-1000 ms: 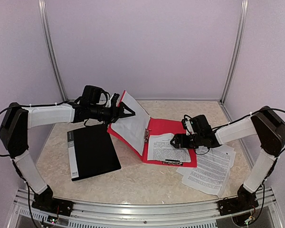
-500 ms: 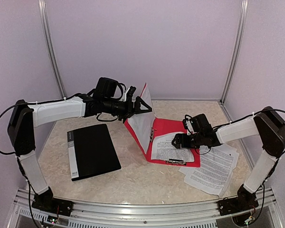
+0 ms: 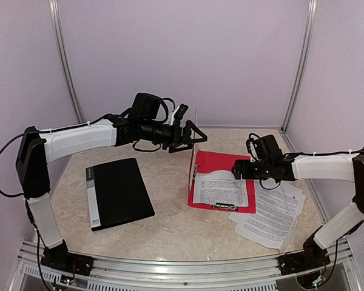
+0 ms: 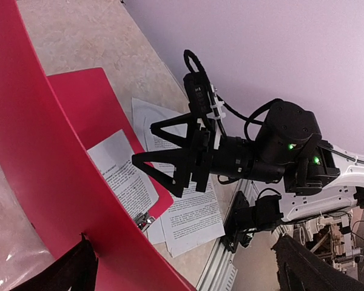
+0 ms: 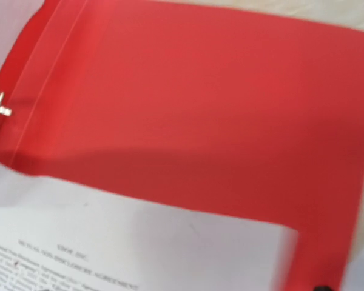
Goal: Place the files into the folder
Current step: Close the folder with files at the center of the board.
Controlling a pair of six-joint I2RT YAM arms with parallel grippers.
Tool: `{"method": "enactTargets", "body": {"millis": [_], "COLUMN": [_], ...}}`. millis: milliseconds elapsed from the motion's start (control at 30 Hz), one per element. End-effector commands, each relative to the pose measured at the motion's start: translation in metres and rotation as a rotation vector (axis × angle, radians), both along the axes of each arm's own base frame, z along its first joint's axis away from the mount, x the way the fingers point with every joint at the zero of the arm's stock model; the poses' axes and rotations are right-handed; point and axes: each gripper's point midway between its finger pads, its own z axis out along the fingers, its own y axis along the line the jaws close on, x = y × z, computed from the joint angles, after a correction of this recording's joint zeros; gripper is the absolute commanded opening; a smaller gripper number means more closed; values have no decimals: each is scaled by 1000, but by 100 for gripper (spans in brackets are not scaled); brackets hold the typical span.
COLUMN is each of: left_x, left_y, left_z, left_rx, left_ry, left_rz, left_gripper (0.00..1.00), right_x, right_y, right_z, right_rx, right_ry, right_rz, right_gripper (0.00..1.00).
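- The loose files (image 3: 268, 217) lie in the lower right of the top view, a fanned pile flat on the table (image 3: 170, 227). Their long sides run roughly bottom to top of the frame, tipped a little to the right. The pile's upper left corner reaches the folder's lower right edge.
- The folder (image 3: 223, 162) lies just left of and above the pile. Its red back is flat, and one printed sheet (image 3: 217, 187) is already on it.
- The right gripper (image 3: 235, 170) hovers at the folder's right edge, with the pile just below and to its right. In the left wrist view its fingers (image 4: 170, 124) stand spread with nothing between them.
- A binder (image 3: 118, 193) lies at lower left, well apart from the papers.
- Farthest back, the left gripper (image 3: 194, 134) is at centre frame with its jaws wide apart. The cover (image 4: 42, 176) stands near upright against one finger, propped rather than pinched.
- Judgement: the right arm is clearly nearer the pile and free. The next sheet calls for a short reach toward the lower right, then a slide left onto the red back.
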Motion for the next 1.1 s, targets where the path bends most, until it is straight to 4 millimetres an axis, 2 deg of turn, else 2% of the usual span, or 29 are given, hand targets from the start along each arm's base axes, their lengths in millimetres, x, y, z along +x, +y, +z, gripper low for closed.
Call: {"method": "enactTargets", "body": {"millis": [0,100,300,333,400,433,567,667,967,1067], "left_x": [-8,-16,-36,-40,-44,-45,-42,-36,-25,-19], "left_y": [-23,-42,-89,-96,-105,-109,-110,-99,-66,-49], "left_z": [-6,-10,-54,-68,-84,-102,-157,-187,-235,-248], "left_rx": [-10,-14,41,61,87,117,217,291,443,472], "left_ry": [4,15,41,52,52,65,95,80,70,97], "left_rz": [-91,-151,-276,-290,-304,-304,-283,-237,-145,-95], "left_gripper": [99,99,99,99,99,99,99,99,99,99], "right_x": [1,1,3,3,5,4,7,9,14,16], "right_y": [-31,-50,-89,-94,-102,-104,-102,-92,-61,-52], "right_z": [17,32,67,73,82,85,89,75,-15,-34], "right_rx": [-34,-41,-47,-50,-58,-61,-53,-31,37,61], "right_ry": [-16,-37,-77,-84,-93,-94,-95,-58,112,145], "right_rz": [-92,-145,-220,-226,-239,-241,-223,-185,-82,-55], "right_gripper": [91,91,91,91,92,91,91,91,87,86]}}
